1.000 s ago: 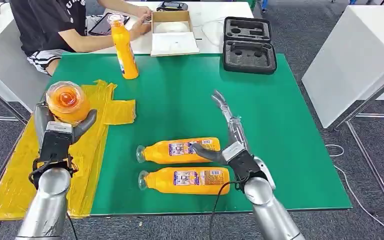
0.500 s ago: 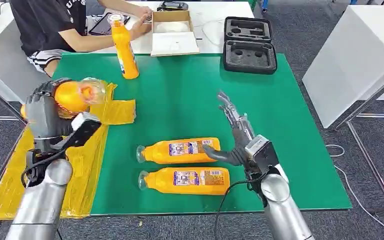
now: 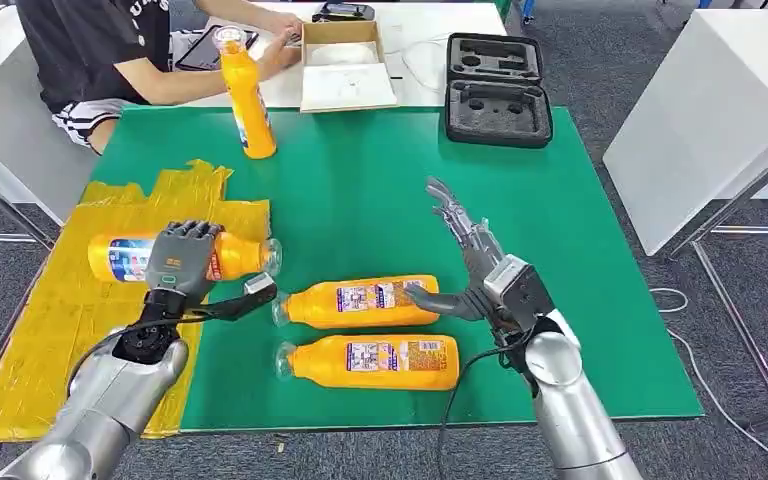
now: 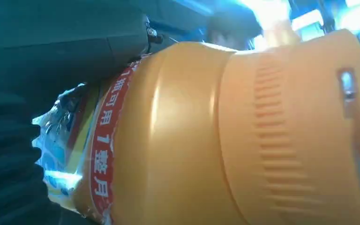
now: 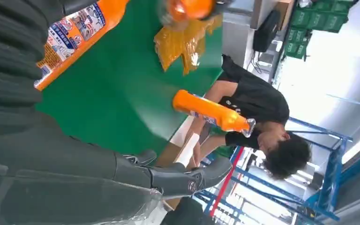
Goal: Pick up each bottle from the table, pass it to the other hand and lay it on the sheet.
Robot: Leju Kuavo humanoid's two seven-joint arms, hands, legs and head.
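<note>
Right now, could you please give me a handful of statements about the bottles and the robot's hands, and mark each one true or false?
1. The left hand holds an orange bottle on its side over the yellow sheet. True.
2. The right hand grips a bottle. False: it holds nothing, its fingers spread above the green mat.
3. Two bottles lie side by side on the green mat, the farther bottle and the nearer bottle. True.
4. The bottle at the far edge has tipped over. False: it stands upright.
5. The black case is shut. False: it lies open, its foam showing.
</note>
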